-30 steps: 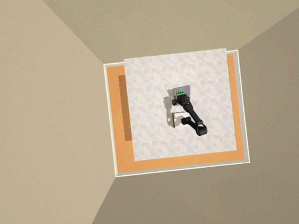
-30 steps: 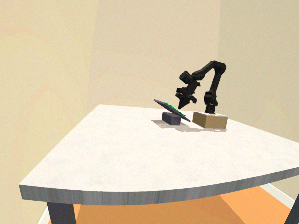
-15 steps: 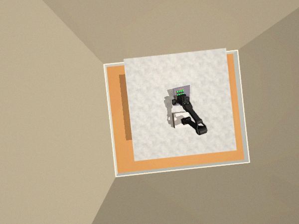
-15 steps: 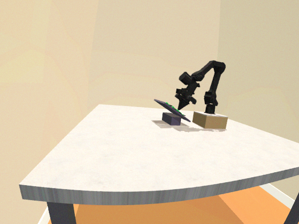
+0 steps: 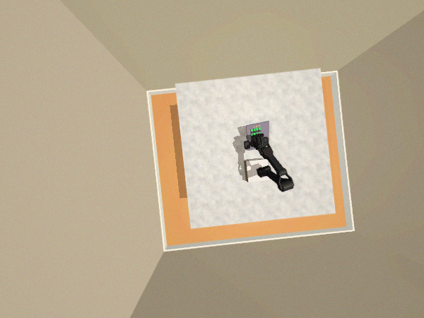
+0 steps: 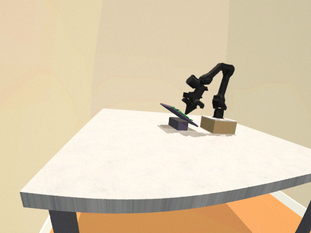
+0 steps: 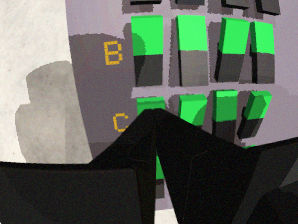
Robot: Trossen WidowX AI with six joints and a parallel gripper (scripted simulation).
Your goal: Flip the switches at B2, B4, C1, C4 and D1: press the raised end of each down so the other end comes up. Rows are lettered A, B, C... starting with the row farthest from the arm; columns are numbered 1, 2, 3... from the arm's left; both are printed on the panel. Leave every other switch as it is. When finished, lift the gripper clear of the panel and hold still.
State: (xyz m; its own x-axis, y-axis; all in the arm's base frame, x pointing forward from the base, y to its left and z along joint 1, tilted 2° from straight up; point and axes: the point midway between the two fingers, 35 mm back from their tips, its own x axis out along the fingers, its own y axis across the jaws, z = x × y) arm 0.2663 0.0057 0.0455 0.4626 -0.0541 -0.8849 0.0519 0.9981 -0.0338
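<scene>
The purple switch panel [image 5: 264, 124] [image 6: 168, 107] [image 7: 87, 3] is tilted up on a dark block [image 6: 178, 123]. Its rockers are green and dark grey. In the wrist view rows A, B and C show. B2 [image 7: 192, 52] and B4 [image 7: 264, 52] each show a green upper half and a dark lower half. My gripper [image 5: 255, 137] [image 6: 185, 113] [image 7: 152, 117] is shut and empty. Its tip is right at the panel, over the lower part of C1 [image 7: 150, 103]. C4 [image 7: 256, 111] shows at the right of row C. The fingers hide row D, except for a green sliver between them.
The arm stands on a tan box [image 6: 218, 126] [image 5: 253, 174] just beside the panel. Both rest on the white table [image 6: 129, 160] [image 5: 212, 124]. An orange floor lies below.
</scene>
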